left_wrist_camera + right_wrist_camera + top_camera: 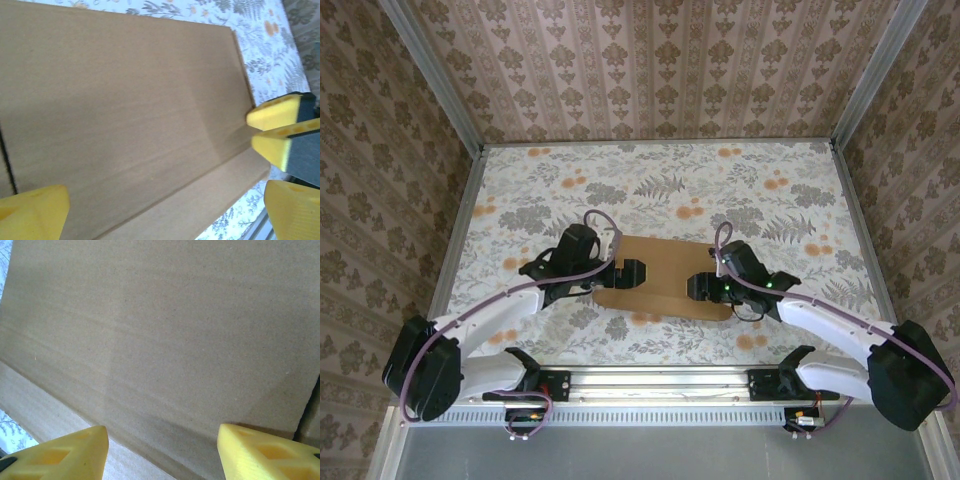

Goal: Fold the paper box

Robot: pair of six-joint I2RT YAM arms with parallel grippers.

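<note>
— Fingers (31,212) of the left gripper (630,272) stand spread wide over the paper box (665,262). And the right gripper (699,288)?
— Spread too (tips at the box's right end). Box lies flat mid-table (770,200), plain brown cardboard.

You have nothing to read here. No text, label, brand, number or sign is legible in any view. The box (665,272) at the centre of the frame shows you only plain brown card. The table cover (650,185) and the walls (650,60) above it carry only flower and leaf patterns.
</note>
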